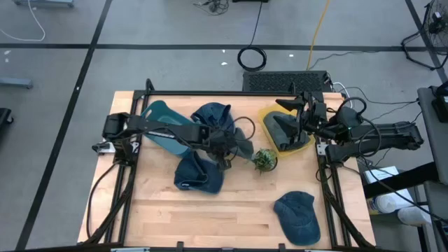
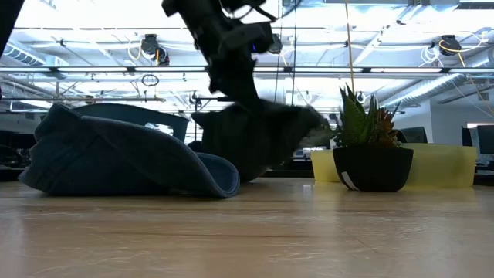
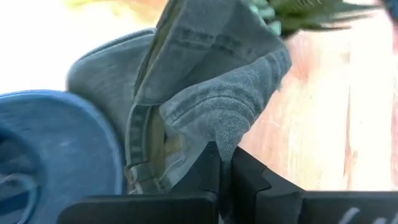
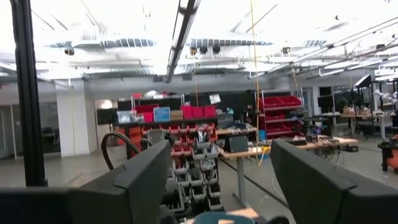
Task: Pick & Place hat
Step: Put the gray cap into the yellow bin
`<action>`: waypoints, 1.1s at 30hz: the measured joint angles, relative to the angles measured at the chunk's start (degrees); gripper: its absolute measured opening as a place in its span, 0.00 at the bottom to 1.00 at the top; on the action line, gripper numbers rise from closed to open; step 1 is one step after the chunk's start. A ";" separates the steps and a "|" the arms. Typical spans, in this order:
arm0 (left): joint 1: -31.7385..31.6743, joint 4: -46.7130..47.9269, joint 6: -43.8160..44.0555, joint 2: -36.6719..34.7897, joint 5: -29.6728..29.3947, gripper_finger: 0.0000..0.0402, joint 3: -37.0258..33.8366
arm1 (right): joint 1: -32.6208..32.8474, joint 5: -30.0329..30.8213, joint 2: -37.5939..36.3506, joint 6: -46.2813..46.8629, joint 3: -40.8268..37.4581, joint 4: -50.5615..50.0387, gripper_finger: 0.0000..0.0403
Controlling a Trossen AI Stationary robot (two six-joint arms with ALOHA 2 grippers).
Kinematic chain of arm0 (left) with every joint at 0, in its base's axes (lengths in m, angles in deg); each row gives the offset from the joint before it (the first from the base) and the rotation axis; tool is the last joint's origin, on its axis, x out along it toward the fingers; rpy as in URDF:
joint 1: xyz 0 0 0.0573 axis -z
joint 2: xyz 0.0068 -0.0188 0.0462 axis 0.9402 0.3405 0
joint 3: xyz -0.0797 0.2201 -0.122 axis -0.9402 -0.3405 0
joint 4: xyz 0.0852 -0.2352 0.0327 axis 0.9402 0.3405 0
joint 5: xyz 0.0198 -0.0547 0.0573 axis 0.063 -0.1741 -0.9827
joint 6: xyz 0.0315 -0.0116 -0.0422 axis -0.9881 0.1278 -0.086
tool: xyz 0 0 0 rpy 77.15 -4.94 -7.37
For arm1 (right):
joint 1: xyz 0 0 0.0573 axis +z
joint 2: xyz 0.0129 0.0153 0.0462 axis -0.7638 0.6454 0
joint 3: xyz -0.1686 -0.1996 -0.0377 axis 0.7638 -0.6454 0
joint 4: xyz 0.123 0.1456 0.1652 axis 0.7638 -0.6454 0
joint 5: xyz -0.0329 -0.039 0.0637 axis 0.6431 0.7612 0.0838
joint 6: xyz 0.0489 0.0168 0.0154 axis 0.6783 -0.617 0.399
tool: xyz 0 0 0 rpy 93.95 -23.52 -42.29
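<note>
Hats: I count four denim hats on my overhead feed. One lies at the table's near right corner (image 1: 297, 217), one sits left of centre toward the near side (image 1: 198, 173), one is at the middle back (image 1: 212, 115), and the grey-blue one (image 1: 238, 143) is lifted in my left arm.
Trays: two, a teal tray (image 1: 159, 120) at back left and a yellow tray (image 1: 269, 120) at back right with a dark grey hat (image 1: 283, 129) in it, which makes five hats in all.
Plant: one small potted plant (image 1: 264, 160), just right of the lifted hat.
Left gripper (image 3: 227, 165): clamped tight on a fold of the grey-blue hat, holding it over the table's middle.
Right gripper (image 4: 221, 180): fingers spread wide, nothing between them, above the yellow tray's right side.
Low view only: the held hat (image 2: 258, 139) hangs beside the plant (image 2: 370, 150), behind a hat lying flat (image 2: 116, 154).
Left wrist only: the pinch itself, and a blue brim (image 3: 56, 146) alongside.
Right wrist only: shelving and benches in the room beyond.
</note>
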 joint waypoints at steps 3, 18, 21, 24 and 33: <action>-0.09 0.32 1.69 -2.58 -1.10 0.03 0.04 | 0.00 -0.10 0.00 0.38 0.00 1.82 0.68; -0.11 1.16 6.13 -13.41 2.02 0.03 0.04 | 0.00 -0.02 0.00 4.32 0.00 6.78 0.69; -0.13 0.94 6.68 -14.79 2.01 0.03 0.04 | 0.00 -0.01 -0.02 4.33 0.00 6.87 0.68; -0.34 -0.15 7.02 -15.72 2.04 0.03 0.02 | 0.00 0.01 0.00 4.47 0.00 6.84 0.67; -2.14 -5.62 8.43 -17.73 4.03 0.03 -0.04 | 0.00 0.08 -0.01 7.91 0.00 6.88 0.68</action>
